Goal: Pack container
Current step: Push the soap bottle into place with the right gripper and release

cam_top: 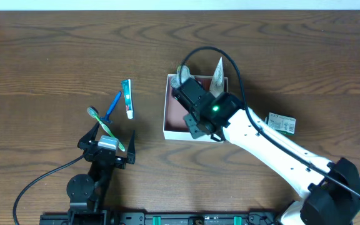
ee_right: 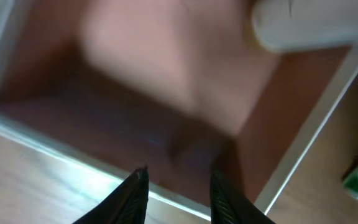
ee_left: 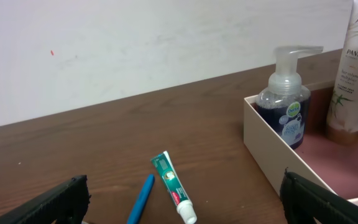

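Note:
The container is a square white box with a reddish-brown floor at mid-table. A pump soap bottle and a pale Pantene tube stand at its far side; both show in the left wrist view, bottle and tube, beside the container wall. My right gripper hangs over the container, open and empty; its fingers are above the floor near a wall. My left gripper is wide open and empty, left of the container.
A green-and-white toothpaste tube and a blue stick lie left of the container. A green toothbrush lies partly under my left gripper. A small green-and-white box lies to the right.

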Available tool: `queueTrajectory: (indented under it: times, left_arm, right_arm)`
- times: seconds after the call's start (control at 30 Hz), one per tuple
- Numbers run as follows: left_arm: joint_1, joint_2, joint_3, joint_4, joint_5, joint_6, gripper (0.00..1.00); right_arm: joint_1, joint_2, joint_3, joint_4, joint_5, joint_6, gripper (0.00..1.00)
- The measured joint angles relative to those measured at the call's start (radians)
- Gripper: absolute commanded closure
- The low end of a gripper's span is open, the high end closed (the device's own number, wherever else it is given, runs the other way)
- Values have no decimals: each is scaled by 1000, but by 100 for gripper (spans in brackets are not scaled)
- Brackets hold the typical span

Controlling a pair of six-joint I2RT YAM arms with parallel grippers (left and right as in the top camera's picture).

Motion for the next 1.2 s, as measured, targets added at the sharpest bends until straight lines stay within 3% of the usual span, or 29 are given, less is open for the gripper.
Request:
queueTrajectory:
  times: [0.37,1.2]
  left_arm:
    - [0,0,0,0,0,0,2]
    - [0,0,0,0,0,0,2]
  right_arm:
    - [-29,0,-119,77,13,77,66]
    - [-84,0,-131,23,73,81,66]
